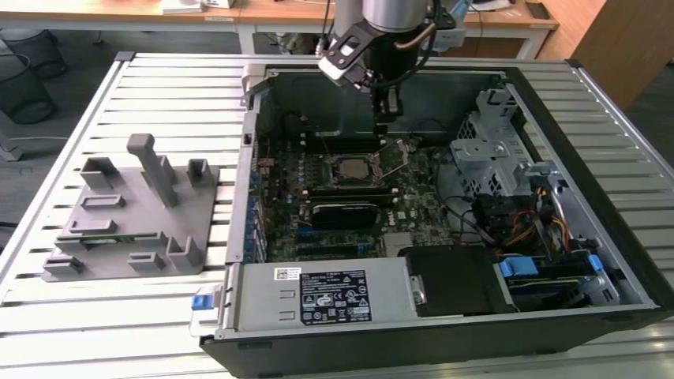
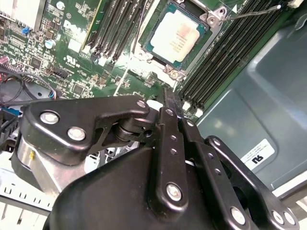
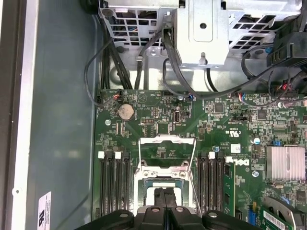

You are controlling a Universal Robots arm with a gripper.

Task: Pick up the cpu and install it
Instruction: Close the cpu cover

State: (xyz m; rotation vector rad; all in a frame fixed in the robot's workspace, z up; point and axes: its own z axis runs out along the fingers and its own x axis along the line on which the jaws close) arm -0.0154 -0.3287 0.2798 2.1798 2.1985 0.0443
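Second wrist view has the gripper [image 2: 172, 100] nearest the lens, its two black fingers pressed flat against each other with nothing between them. Just past the fingertips, the cpu [image 2: 178, 36] lies flat in its socket on the green motherboard [image 2: 72, 62], silver-grey top up and apart from the gripper. Dark memory slots [image 2: 115, 24] run along both sides of the socket, and the thin wire lever [image 2: 252, 12] sticks out past its corner.

In the first wrist view, the closed gripper [image 3: 165, 194] sits just in front of the socket, whose metal cover plate [image 3: 166, 143] is hinged open. Farther on are a coin battery [image 3: 126, 111], black cables and a metal drive cage [image 3: 201, 28].

In the exterior view, the open computer case [image 1: 632, 260] rests on a slatted table [image 1: 158, 87]. The cpu [image 1: 352, 167] sits mid-board, and the gripper [image 1: 387, 118] hangs above the board just behind it. A grey fixture [image 1: 137, 213] stands on the table to the exterior view's left of the case.
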